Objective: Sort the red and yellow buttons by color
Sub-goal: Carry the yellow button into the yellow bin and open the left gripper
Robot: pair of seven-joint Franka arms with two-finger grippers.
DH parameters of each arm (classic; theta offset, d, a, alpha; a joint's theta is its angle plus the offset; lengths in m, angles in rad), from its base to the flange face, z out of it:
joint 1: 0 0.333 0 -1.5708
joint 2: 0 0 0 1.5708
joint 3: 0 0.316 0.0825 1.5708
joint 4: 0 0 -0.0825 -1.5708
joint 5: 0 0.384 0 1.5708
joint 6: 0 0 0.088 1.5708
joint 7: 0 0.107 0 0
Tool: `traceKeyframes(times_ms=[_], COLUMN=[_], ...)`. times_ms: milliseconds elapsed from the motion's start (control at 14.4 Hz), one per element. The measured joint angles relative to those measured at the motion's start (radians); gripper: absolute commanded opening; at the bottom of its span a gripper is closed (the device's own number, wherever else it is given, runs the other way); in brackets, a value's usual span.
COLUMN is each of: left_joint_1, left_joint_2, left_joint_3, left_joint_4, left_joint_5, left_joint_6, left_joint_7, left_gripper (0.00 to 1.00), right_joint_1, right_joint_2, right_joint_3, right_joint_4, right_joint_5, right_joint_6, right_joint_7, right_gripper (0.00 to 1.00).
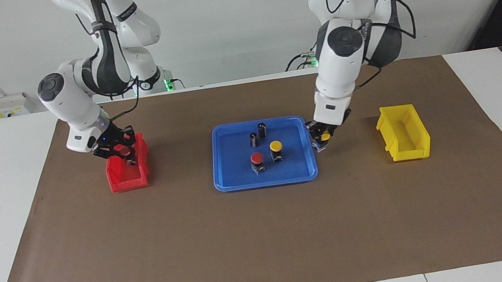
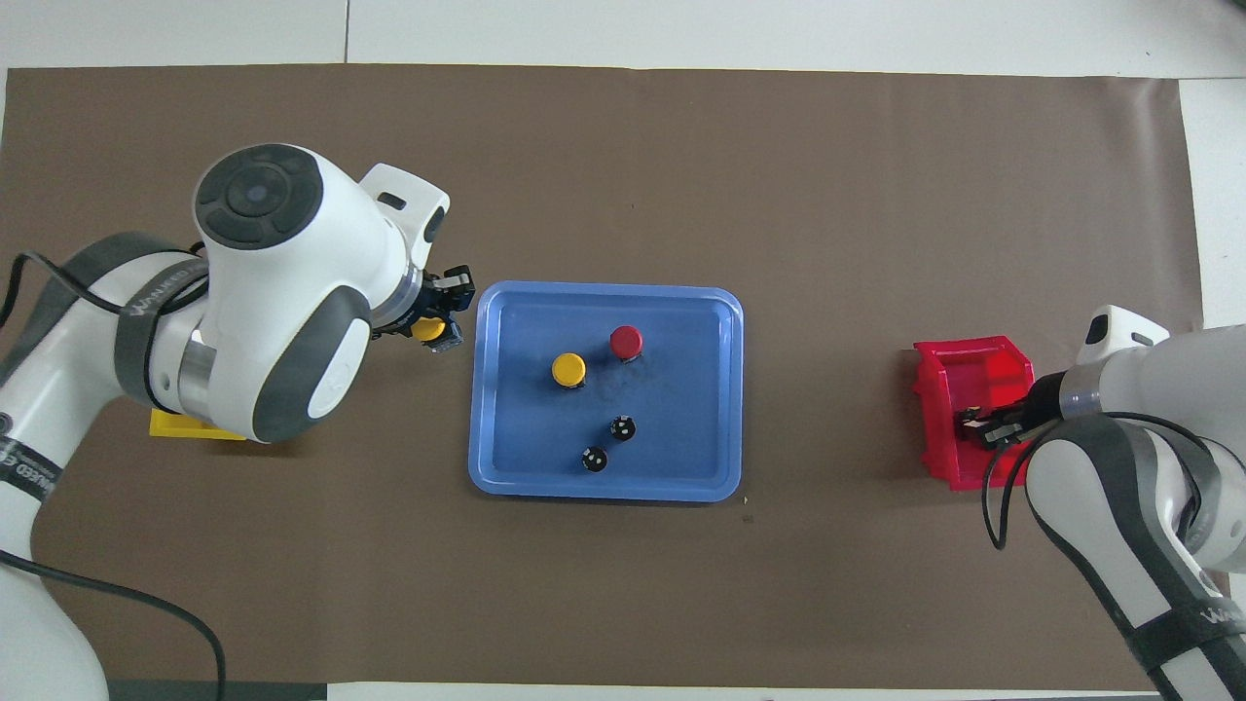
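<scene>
We can read little here. In the overhead view, the grey band on the left arm (image 2: 146, 292) carries white capital lettering that begins "WANGEO"; its remaining letters curve out of sight. A second white line of lettering runs along the lower band of the same arm near the picture's edge (image 2: 24, 477), but we cannot make it out. The right arm (image 2: 1202, 613) bears similar white lettering on its dark band, cut off at the frame. In the facing view, the arms' bands show small white print that we cannot make out.
</scene>
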Motion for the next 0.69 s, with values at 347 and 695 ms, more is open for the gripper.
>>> traceKeyframes(times_ms=[347, 695], left_joint_1=[0.193, 0.345], left_joint_2=[-0.038, -0.093], left_joint_3=[0.005, 0.006], left_joint_4=[0.001, -0.012], left_joint_5=[0.000, -0.001], left_joint_6=[-0.060, -0.110], left_joint_7=[0.287, 0.538], left_gripper=[0.01, 0.02], right_joint_1=[0.000, -0.001], right_joint_2=[-0.014, -0.016], right_joint_3=[0.001, -0.003], right_joint_4=[-0.023, -0.049], right_joint_5=[0.000, 0.000], right_joint_6=[0.005, 0.013], right_joint_7=[0.000, 0.000], right_gripper=[0.17, 0.18])
